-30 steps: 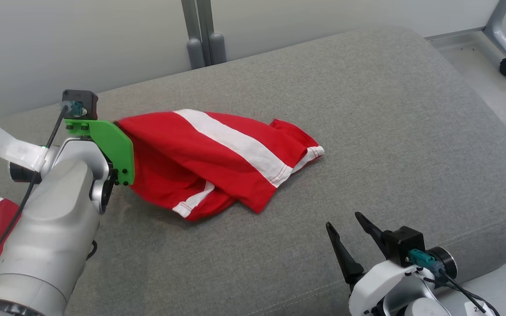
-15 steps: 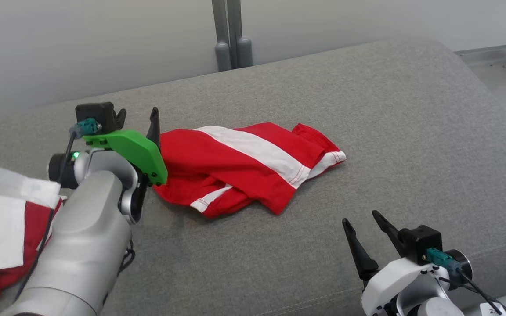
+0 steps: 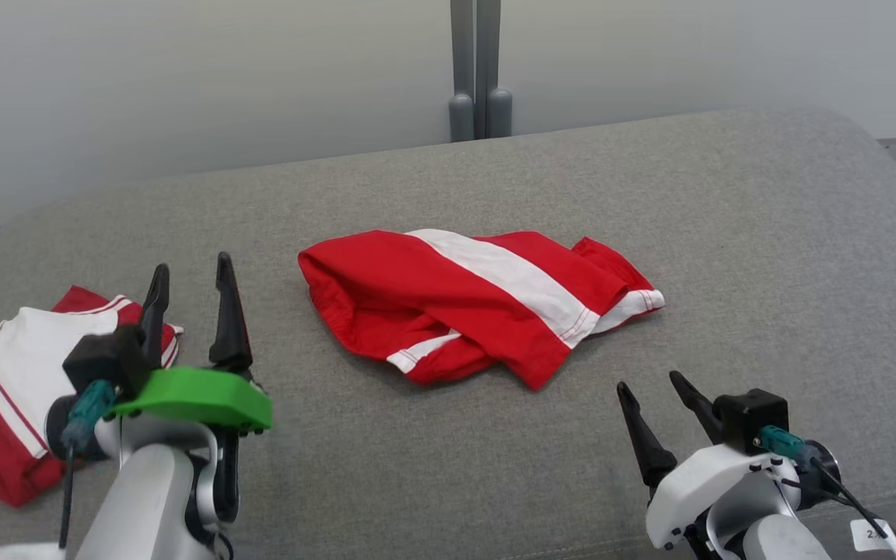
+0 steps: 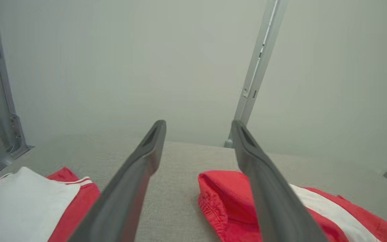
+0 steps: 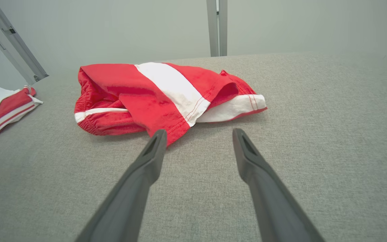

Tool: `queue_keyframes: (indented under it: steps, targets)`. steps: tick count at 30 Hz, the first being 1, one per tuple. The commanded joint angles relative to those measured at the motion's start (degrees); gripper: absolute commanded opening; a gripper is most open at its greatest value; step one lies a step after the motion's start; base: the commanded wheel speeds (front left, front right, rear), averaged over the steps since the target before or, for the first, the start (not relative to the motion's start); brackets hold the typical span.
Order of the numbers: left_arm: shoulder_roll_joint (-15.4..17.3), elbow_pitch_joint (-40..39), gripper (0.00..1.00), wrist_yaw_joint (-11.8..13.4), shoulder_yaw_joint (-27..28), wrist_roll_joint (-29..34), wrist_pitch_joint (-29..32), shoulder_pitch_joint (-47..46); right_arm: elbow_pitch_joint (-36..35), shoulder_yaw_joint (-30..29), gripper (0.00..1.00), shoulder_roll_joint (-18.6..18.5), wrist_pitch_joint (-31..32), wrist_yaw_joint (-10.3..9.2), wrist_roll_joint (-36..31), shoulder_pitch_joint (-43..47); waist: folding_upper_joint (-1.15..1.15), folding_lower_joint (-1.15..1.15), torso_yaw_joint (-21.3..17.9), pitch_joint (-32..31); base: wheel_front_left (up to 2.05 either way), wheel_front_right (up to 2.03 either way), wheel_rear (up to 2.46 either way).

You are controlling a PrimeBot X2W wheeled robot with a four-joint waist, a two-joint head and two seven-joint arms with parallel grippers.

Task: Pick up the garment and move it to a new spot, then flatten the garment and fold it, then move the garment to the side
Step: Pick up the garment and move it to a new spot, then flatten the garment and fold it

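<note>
The garment (image 3: pixel 479 303), red with a white stripe, lies bunched at the middle of the grey cushion (image 3: pixel 767 233), with one layer folded over another.

The left claw (image 3: pixel 191 268) is spread and empty, to the left of the garment and apart from it. The right claw (image 3: pixel 650 383) is spread and empty, in front of the garment's right end.

Step in hand, by judgement: flattening.

1. Take one edge per claw: the gathered waistband at the left, the white-hemmed leg at the right.
2. Pinch a single layer only.
3. Lift slightly and draw the claws apart until the overlapping flap unrolls, then lower.
4. Keep clear of the second garment (image 3: pixel 20 389) at the far left.
</note>
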Motion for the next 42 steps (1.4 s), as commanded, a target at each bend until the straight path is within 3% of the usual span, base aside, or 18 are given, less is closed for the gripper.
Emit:
queue_keyframes:
  steps: [1, 10, 20, 39, 40, 41, 42]
  targets:
    - [0.1, -1.4, 1.0, 0.3, 0.7, 1.3, 0.0, 1.7, 0.3, 0.3, 1.0, -0.1, 0.3, 0.01, -0.8, -0.8, 0.0, 0.0, 0.7, -0.5, 0.0, 0.0, 0.0]
    - [-0.4, -9.5, 1.0, 1.4, 2.7, 12.0, 0.0, 15.9, 3.7, 1.4, 1.0, -0.1, 7.8, 0.0, -10.4, -5.8, 0.0, 0.0, 4.1, -2.1, 0.0, 0.0, 0.0]
    - [-2.4, -9.3, 1.0, 0.1, 1.8, 13.3, 0.0, 21.1, 12.5, 4.0, 1.0, -0.2, 15.1, 0.0, -17.5, -13.0, 0.0, 0.0, 8.7, -2.4, 0.0, 0.0, 0.0]
    - [-4.6, -10.7, 1.0, -2.9, -2.8, 17.2, 0.0, 19.6, 30.0, -3.7, 1.0, -0.2, 10.8, 0.0, -22.3, -20.4, 0.0, 0.0, 19.1, 2.1, 0.0, 0.0, 0.0]
    - [-4.7, -10.8, 1.0, -3.0, -3.1, 17.4, 0.0, 19.4, 30.7, -4.1, 0.93, -0.2, 10.4, 0.0, -22.8, -20.8, 0.0, 0.0, 19.4, 2.3, 0.0, 0.0, 0.0]
    - [-4.7, -10.8, 1.0, -3.2, -3.4, 17.7, 0.0, 19.3, 31.3, -4.6, 0.75, -0.2, 10.2, 0.0, -23.2, -21.1, 0.0, 0.0, 19.6, 2.5, 0.0, 0.0, 0.0]
    - [-4.7, -10.8, 1.0, -3.4, -3.6, 17.9, 0.0, 19.2, 31.9, -5.0, 0.43, -0.2, 10.1, 0.0, -23.6, -21.4, 0.0, 0.0, 19.8, 2.7, 0.0, 0.0, 0.0]
